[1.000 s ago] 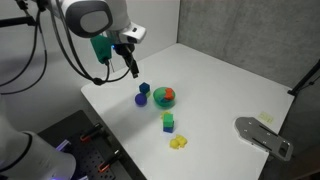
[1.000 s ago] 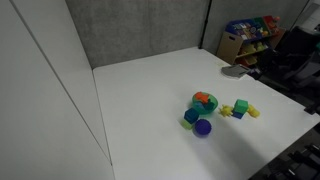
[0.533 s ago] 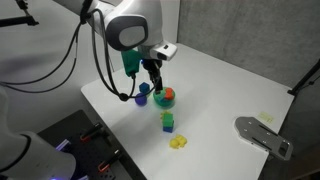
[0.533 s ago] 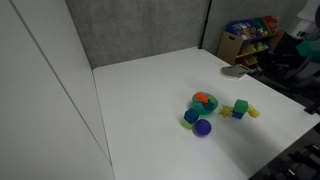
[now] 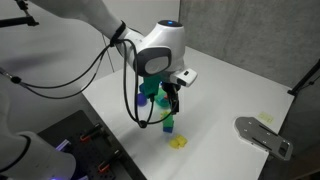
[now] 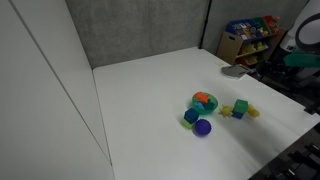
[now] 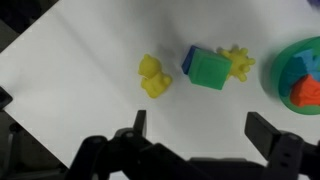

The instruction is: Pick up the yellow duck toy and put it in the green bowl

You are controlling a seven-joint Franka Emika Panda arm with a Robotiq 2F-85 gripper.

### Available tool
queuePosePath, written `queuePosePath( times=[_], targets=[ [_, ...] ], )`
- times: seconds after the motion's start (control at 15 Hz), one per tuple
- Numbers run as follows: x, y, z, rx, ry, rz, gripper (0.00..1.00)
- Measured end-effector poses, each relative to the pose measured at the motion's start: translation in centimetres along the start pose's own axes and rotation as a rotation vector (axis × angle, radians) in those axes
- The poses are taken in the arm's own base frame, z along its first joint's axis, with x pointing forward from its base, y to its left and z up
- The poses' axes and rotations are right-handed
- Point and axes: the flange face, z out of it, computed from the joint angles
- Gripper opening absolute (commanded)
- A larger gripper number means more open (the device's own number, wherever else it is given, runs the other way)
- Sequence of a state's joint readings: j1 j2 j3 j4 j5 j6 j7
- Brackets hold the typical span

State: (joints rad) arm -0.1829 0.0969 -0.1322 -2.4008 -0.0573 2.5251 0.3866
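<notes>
Spread hand (image 7: 200, 130) above yellow duck toy (image 7: 153, 77), green bowl (image 7: 282, 70) nearby

In the wrist view the duck toy (image 7: 153, 77) is lying on the table (image 7: 80, 60), just left of the cube (image 7: 210, 70); a spiky piece (image 7: 239, 63) is sitting between cube and bowl (image 7: 282, 70); a block (image 7: 305, 93) is resting in the bowl.

green cube (image 7: 209, 70) mid-table | purple piece (image 6: 203, 127) beside blue block (image 6: 191, 116) | grey plate (image 5: 262, 137) at table (image 5: 230, 85) edge
</notes>
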Motion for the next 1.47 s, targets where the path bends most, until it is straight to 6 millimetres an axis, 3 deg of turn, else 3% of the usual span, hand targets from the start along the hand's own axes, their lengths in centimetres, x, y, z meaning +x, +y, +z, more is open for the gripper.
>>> queuePosePath(
  times=[0.4,1.0,1.47],
  targets=[
    [1.8,0.6,4.6,-0.062,-0.073,0.03,1.0],
    [2.5,0.6,5.7,-0.065,-0.09,0.054,1.0],
    [6.0,2.8,12.1,-0.065,-0.123,0.131,1.0]
  ],
)
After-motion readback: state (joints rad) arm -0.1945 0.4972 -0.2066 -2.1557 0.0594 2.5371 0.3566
